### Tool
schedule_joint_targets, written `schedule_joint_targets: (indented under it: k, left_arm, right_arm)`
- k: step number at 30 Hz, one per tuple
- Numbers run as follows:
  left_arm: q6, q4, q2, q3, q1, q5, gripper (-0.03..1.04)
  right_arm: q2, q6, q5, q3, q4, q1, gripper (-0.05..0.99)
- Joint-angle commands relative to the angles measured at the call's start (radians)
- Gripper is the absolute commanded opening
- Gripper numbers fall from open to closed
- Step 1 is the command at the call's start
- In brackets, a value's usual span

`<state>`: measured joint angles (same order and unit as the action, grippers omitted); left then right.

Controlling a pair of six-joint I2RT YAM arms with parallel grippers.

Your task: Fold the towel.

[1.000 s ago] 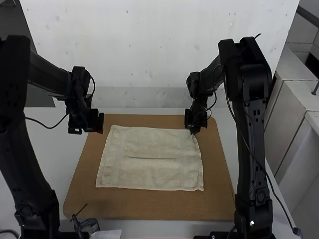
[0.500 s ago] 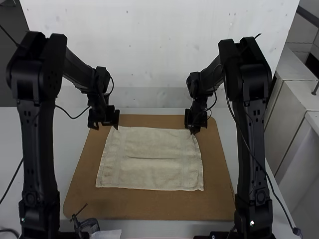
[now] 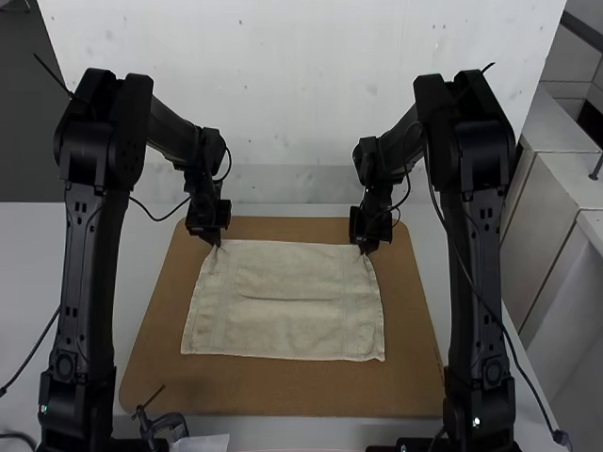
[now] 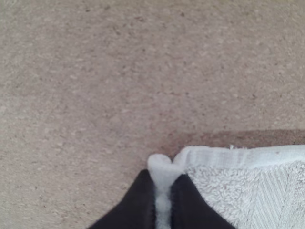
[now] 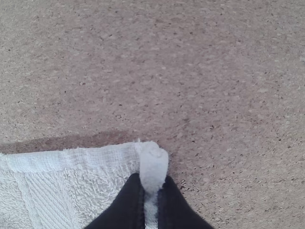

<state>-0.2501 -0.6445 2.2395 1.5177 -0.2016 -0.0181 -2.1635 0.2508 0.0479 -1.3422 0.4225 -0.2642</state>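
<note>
"How's it lying?"
"On the board [image 3: 283, 395], the towel [image 3: 283, 325] is spread; left gripper [image 3: 217, 243] pinches its eleven-o'clock corner [image 4: 162, 166], right gripper [image 3: 365, 250] its one-o'clock corner [image 5: 153, 164]."
"And the fold?"
"Raise both together, twelve-o'clock edge [image 3: 287, 243] taut, toward six. Small bites, probably: go gently."

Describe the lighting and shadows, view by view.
High view: well lit overall, the left arm and right arm nearly black, the towel pale without glare. Left wrist view: a soft, darker shadow band on the board along the towel's hem. Right wrist view: a similar band beside the hem there.
</note>
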Motion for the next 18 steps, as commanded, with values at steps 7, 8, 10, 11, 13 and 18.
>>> schedule_joint_targets:
  k: [7,8,10,11,13,18]
  left_arm:
    - [-0.005,-0.026,-0.029,-0.025,-0.033,0.017,0.01]
    - [-0.015,-0.021,-0.047,-0.024,-0.035,0.01,0.01]
    - [-0.037,-0.02,-0.069,-0.017,-0.036,0.003,0.01]
    - [-0.046,-0.026,-0.077,-0.002,-0.035,-0.008,0.01]
    - [-0.054,-0.06,-0.081,0.027,-0.036,-0.025,0.01]
    - [-0.069,-0.06,-0.136,0.032,-0.041,-0.06,0.01]
  right_arm:
    - [-0.024,-0.013,0.112,0.021,-0.002,0.042,0.01]
    - [-0.019,-0.01,0.115,0.011,-0.002,0.042,0.01]
    - [0.007,-0.007,0.113,-0.006,-0.004,0.04,0.01]
    - [0.019,-0.007,0.113,-0.015,-0.004,0.04,0.01]
    - [0.047,-0.005,0.113,-0.029,-0.014,0.039,0.01]
    - [0.103,-0.002,0.113,-0.057,-0.028,0.031,0.01]
